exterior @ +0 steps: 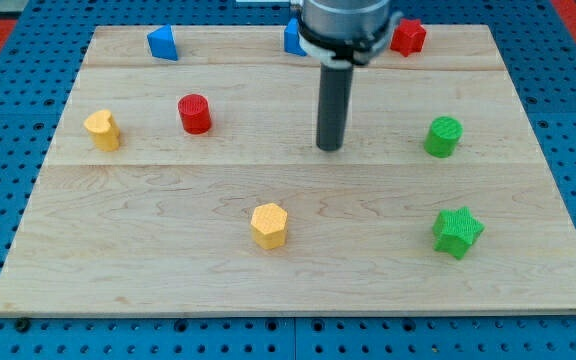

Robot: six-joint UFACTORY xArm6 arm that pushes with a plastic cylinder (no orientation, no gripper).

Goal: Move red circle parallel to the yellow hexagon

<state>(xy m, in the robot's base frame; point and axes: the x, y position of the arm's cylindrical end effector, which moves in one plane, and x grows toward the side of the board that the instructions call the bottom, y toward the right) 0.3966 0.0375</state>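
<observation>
Since my tip (pixel 330 147) is a bare rod without jaws, holding nothing, it stands clear; the red circle (pixel 195 113) sits well to its view-left, the yellow hexagon (pixel 269 225) below-left.

Two blue blocks (pixel 163 43) along the top, green cylinder (pixel 444 136), green star (pixel 457 232), right.

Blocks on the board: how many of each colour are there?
Blue: 2, triangle-like block and a block partly hidden by the arm.
Red: 2, circle and top block.
Yellow: 2, hexagon and left block.
Green: 2, round block and star.
Total: 8
</observation>
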